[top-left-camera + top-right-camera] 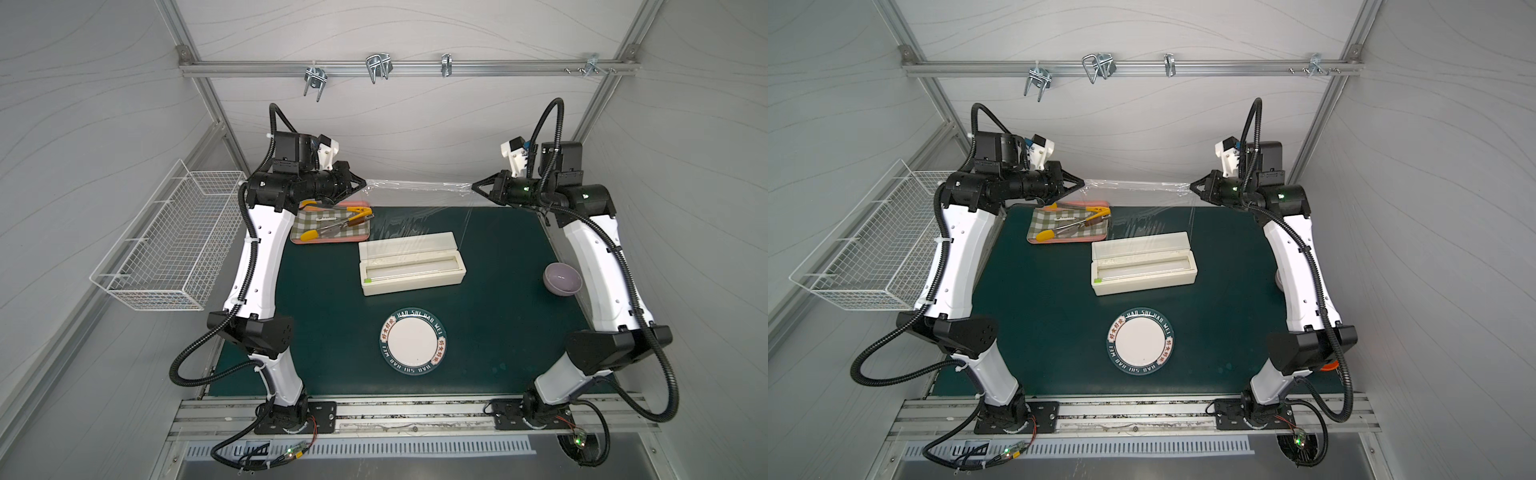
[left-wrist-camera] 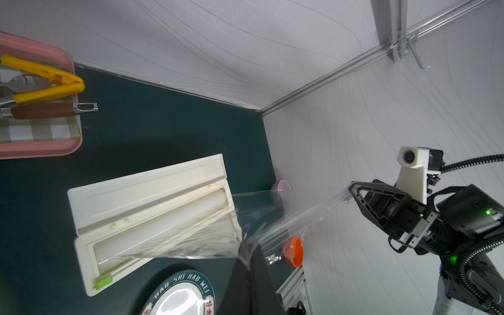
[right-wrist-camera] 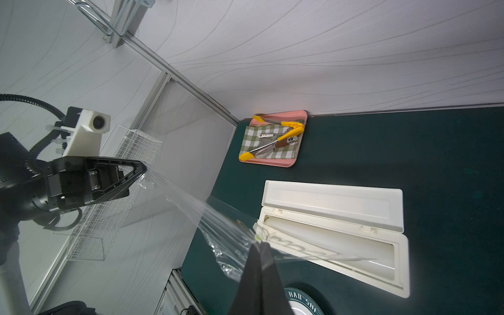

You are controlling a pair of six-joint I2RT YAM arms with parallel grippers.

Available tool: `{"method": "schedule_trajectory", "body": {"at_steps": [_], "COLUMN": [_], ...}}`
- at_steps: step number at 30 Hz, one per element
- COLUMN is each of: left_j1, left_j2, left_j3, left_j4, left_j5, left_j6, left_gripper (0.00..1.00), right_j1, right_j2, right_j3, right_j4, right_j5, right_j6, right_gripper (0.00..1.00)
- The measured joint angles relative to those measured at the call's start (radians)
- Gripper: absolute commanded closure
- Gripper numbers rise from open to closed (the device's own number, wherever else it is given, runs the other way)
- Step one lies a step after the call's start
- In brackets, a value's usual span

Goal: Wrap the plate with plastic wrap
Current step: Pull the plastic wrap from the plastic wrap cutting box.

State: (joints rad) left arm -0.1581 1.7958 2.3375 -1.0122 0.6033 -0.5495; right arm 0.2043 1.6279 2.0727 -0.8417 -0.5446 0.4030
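The plate (image 1: 413, 340) (image 1: 1144, 341), white with a dark green lettered rim, lies flat on the green mat near the front; its rim also shows in the wrist views (image 2: 191, 283) (image 3: 305, 297). The plastic wrap (image 1: 417, 186) (image 1: 1136, 185) is stretched taut, high above the back of the table, between my two grippers, and a sheet of it runs down to the open white dispenser box (image 1: 411, 264). My left gripper (image 1: 365, 183) (image 2: 246, 251) is shut on one corner of the plastic wrap (image 2: 286, 226). My right gripper (image 1: 473, 187) (image 3: 259, 245) is shut on the other corner of the plastic wrap (image 3: 212, 215).
A pink tray (image 1: 332, 240) with a checked cloth, yellow tongs and utensils sits at the back left. A purple bowl (image 1: 562, 279) stands by the right arm, an orange bowl (image 2: 294, 252) near the right edge. A white wire basket (image 1: 166, 245) hangs on the left wall.
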Motion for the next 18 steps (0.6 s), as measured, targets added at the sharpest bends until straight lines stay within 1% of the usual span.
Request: {"method": "schedule_trajectory", "body": {"at_steps": [4, 7, 10, 13, 15, 18], "left_j1": [0.001, 0.001, 0.001, -0.002, -0.01, -0.029], "left_j2": [-0.017, -0.086, -0.219, -0.389, -0.505, -0.634], "left_j3": [-0.006, -0.102, -0.283, -0.501, -0.653, -0.854], "left_j4": [-0.001, 0.006, 0.03, 0.049, 0.056, 0.051], "left_j5": [0.003, 0.011, 0.019, 0.026, 0.031, 0.032], "left_j6": [-0.004, -0.006, -0.011, -0.022, -0.029, -0.03], "left_gripper": [1.0, 1.0, 1.0, 1.0, 1.0, 1.0], "right_j1": [0.0, 0.0, 0.0, 0.0, 0.006, 0.026], "right_j2": [-0.016, -0.063, -0.147, -0.258, -0.351, -0.473], "right_j3": [-0.026, -0.093, -0.19, -0.3, -0.394, -0.538], "right_j4": [-0.004, -0.008, -0.036, -0.087, -0.13, -0.19], "right_j5": [-0.005, -0.013, -0.02, -0.026, -0.018, -0.001], "right_j6": [0.0, -0.001, -0.008, -0.013, -0.019, -0.02], "right_gripper": [1.0, 1.0, 1.0, 1.0, 1.0, 1.0]}}
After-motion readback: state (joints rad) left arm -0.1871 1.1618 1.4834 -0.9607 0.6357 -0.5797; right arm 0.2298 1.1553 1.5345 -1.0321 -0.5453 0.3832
